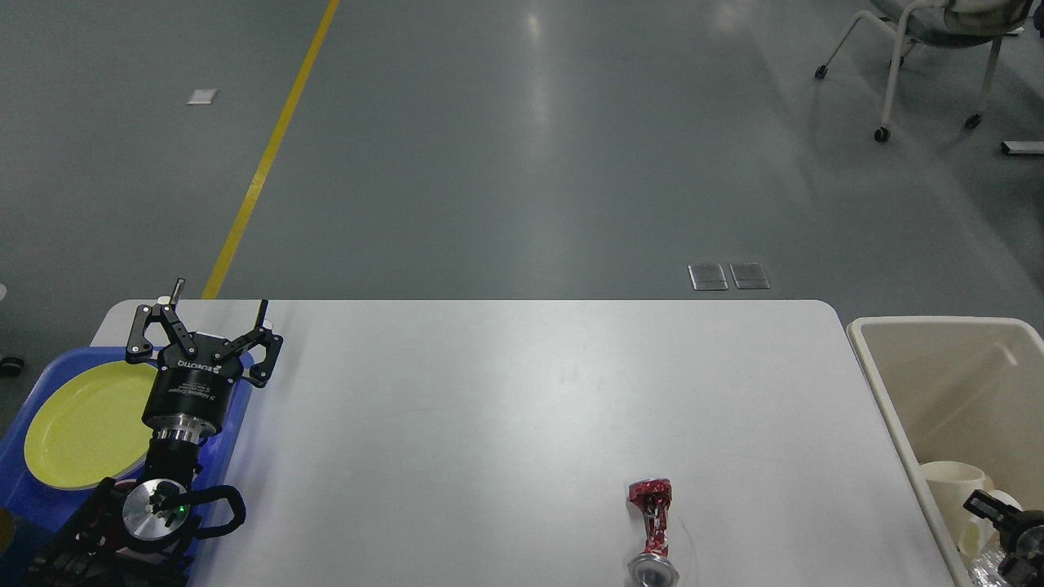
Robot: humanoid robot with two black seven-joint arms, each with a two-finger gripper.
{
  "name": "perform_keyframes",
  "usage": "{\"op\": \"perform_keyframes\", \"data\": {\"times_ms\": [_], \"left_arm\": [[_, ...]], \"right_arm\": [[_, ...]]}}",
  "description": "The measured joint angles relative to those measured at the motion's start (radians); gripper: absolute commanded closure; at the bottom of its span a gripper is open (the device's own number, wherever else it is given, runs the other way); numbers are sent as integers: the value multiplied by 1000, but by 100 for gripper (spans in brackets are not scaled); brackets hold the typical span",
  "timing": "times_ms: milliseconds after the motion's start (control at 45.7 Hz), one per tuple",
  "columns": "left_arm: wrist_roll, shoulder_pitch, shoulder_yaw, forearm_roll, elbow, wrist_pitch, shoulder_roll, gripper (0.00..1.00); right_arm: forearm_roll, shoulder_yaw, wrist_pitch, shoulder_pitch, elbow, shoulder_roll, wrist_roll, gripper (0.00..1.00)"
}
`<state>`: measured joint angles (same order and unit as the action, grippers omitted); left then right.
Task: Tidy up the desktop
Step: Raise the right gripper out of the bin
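Desktop (489,408) duty is falling to one wide white bench with rounded corners, filling the lower middle of the head view and standing on a grey floor (530,147). One crushed red can (651,522) is lying on it near the front edge, right of centre, its silver end facing the camera; any print on it is too small to read.

One blue tray (238,408) is sitting at the bench's left end, and one yellow plate (77,424) is lying inside it. One large beige bin (922,326) is standing just beside the bench's right edge, with one cream cup (954,485) resting in it.

Two grippers are showing. The left gripper (218,314) is hovering over the tray's far right part, its two fingers (175,292) spreading wide and gripping nothing. White lettering on its black body is reading "ROBOTIQ", upside down from this side; smaller lines beneath it are not legible. The right gripper (1007,522) is poking in at the lower right corner, over the bin and next to the cup; it is appearing dark and partly cut off, so I cannot tell how its fingers are standing.

One yellow line (269,155) is running across the floor. Two small metal plates (728,275) are sitting side by side in the floor beyond the bench. One wheeled chair (930,33) is standing at the top right.
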<state>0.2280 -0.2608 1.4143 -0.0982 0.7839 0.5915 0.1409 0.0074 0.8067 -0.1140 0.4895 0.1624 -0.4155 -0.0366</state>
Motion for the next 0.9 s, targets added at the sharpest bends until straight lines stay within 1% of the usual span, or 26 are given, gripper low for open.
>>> {"op": "perform_keyframes", "data": {"times_ms": [350,438,503,613,656,831,897], "left_arm": [[0,0,0,0,0,0,0,4],[0,0,0,0,0,0,0,4],[0,0,0,0,0,0,0,4],[-1,0,0,0,0,0,0,4],[-1,0,0,0,0,0,0,4],[-1,0,0,0,0,0,0,4],[-1,0,0,0,0,0,0,4]], "right_arm": [[-1,3,15,32,17,-13,-4,0],[-6,11,26,80,46,-44,-5,0],[-12,26,49,140,101,-87,-5,0],[-31,102,120,303,219,-150,-3,0],[-51,179,182,413,284,-167,2,0],[-88,427,413,773,518,-164,12,0],[-92,490,486,910,624,-145,39,0]]}}
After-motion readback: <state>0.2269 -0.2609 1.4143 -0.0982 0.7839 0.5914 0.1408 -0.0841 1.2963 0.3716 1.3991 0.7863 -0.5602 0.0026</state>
